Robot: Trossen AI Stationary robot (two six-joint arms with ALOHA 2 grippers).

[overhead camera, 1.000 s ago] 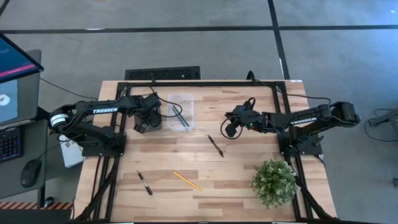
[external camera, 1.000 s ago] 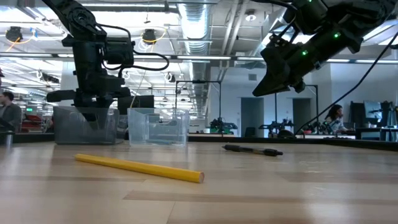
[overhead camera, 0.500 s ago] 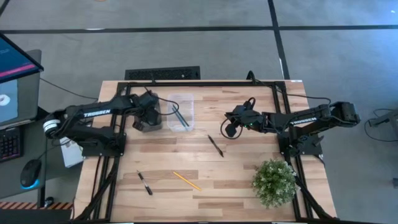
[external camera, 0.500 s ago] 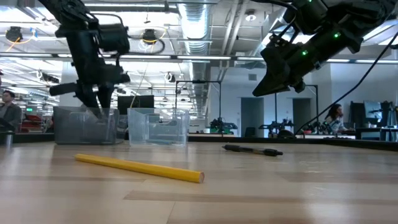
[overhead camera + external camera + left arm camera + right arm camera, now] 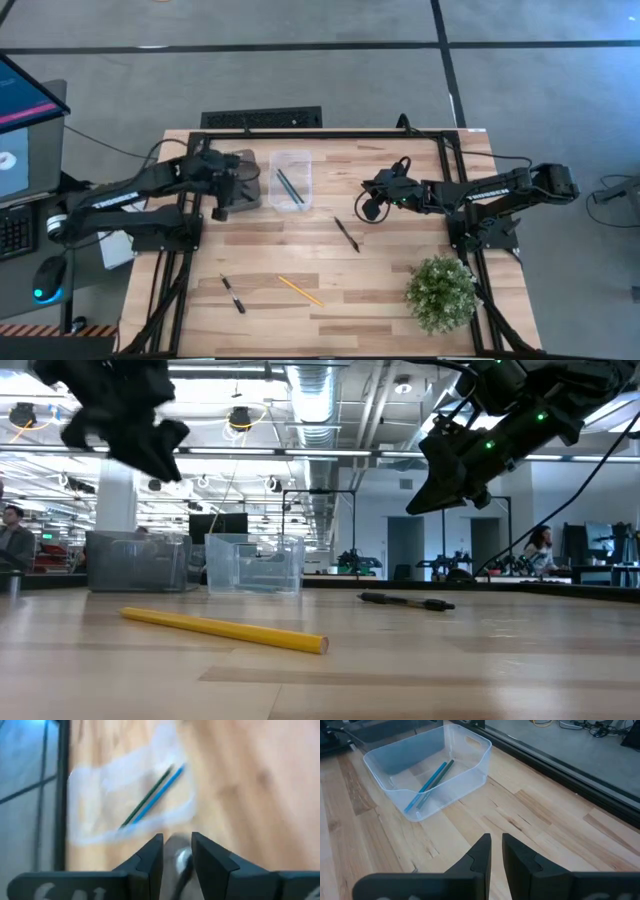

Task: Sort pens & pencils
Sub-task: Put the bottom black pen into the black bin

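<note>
A clear bin (image 5: pixel 291 180) at the far middle holds the blue pencil (image 5: pixel 426 785) and the dark pencil (image 5: pixel 440 776); both also show in the left wrist view (image 5: pixel 156 799). A second bin (image 5: pixel 244 176) stands to its left; its inside is hidden. The yellow pencil (image 5: pixel 300 290) lies near the front edge and shows in the low view (image 5: pixel 225 630). One black pen (image 5: pixel 346 233) lies mid-table, another (image 5: pixel 232 293) at the front left. My left gripper (image 5: pixel 222 197) hangs high beside the left bin, slightly open and empty. My right gripper (image 5: pixel 372 206) is slightly open and empty, above the table right of the clear bin.
A potted plant (image 5: pixel 441 292) stands at the front right corner. A black frame (image 5: pixel 320 134) runs along the table's far edge. There is bare wood (image 5: pixel 400 250) between the mid-table pen and the plant.
My left gripper has risen out of the left bin, where its fingers reached down a second ago. It has also drawn back a little toward the table's left and near edges. My right arm has kept still.
</note>
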